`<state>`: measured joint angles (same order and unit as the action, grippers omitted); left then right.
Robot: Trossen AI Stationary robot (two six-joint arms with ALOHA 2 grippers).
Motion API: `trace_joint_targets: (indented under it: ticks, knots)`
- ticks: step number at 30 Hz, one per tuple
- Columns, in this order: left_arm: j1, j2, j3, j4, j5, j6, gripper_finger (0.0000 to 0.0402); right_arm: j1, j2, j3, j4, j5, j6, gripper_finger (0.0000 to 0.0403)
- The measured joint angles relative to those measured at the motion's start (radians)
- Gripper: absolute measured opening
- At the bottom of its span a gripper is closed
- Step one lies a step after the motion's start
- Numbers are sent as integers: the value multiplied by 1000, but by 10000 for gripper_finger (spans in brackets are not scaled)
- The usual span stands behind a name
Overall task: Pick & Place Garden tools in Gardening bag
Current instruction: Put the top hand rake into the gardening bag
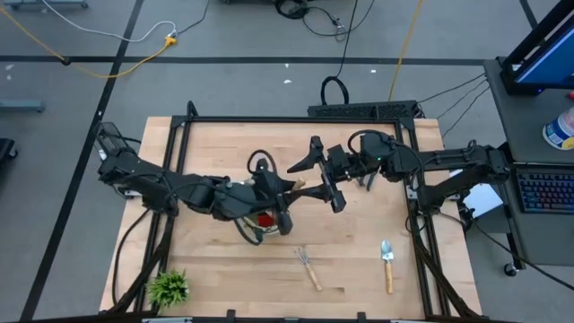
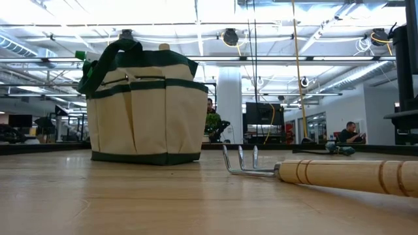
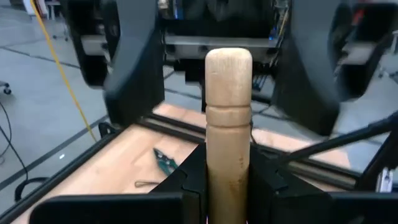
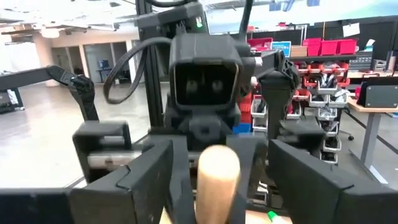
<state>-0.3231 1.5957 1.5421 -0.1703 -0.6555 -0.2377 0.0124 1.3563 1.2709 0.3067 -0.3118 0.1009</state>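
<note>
From overhead, the two arms meet at the centre of the frame. The left gripper (image 1: pixel 288 189) is clenched on a wooden-handled tool (image 1: pixel 300 187), and the right gripper (image 1: pixel 321 179) faces it with its fingers spread wide. The gardening bag (image 1: pixel 253 231) sits just below centre, mostly hidden under the left arm, with something red, probably a glove (image 1: pixel 265 219), showing inside. A rake (image 1: pixel 308 266) and a trowel (image 1: pixel 387 263) lie on the bare wood at lower centre and lower right. The little plant (image 1: pixel 168 287) is at lower left.

At table height the bag (image 2: pixel 145 108) stands upright at the left, a green tip and a wooden knob poking out of its top. The rake (image 2: pixel 313 173) lies across the lower right foreground. No gripper shows here.

The left wrist camera has the tool's handle (image 3: pixel 228 112) pinched firmly low down between that arm's own fingers, its head out of sight. Pruning shears (image 3: pixel 163 162) lie on the table at lower left.

The right wrist camera shows the handle's end (image 4: pixel 217 177) between that arm's parted fingers (image 4: pixel 146 180), with clear gaps, so nothing is gripped.

I'd say the job is partway done. Some things are bagged and one tool is in hand, while the rake, trowel and shears are not yet packed.
</note>
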Motion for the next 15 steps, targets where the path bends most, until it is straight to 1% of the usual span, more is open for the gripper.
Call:
trace_joint_targets:
  ticks: [5, 9, 15]
  knots:
    - [9, 4, -3, -5, 10, 0, 61, -6, 0, 0, -12, 2, 0, 217]
    - [0, -1, -3, 12, 10, 26, 61, -23, 0, 0, -21, -2, 31, 189]
    - [-1, -3, -3, 22, 0, 32, 61, -36, -1, 1, -19, -12, 57, 158]
